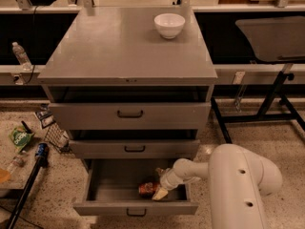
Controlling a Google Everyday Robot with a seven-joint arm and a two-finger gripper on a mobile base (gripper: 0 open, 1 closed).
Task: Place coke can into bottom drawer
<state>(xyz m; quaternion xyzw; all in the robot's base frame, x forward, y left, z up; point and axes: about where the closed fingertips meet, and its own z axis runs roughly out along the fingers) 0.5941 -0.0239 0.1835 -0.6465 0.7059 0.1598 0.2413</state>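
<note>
The open bottom drawer [110,207] holds the coke can [147,189]. The claw [160,191] rests against it; whether it pinches, I cannot tell.

No legible txt; gripper [159,192] in bottom drawer [136,207] by coke can [147,189]

In the bottom drawer [136,208], coke can [146,189] partly behind the tool [160,192]; arm [238,185] cropped below.
</note>
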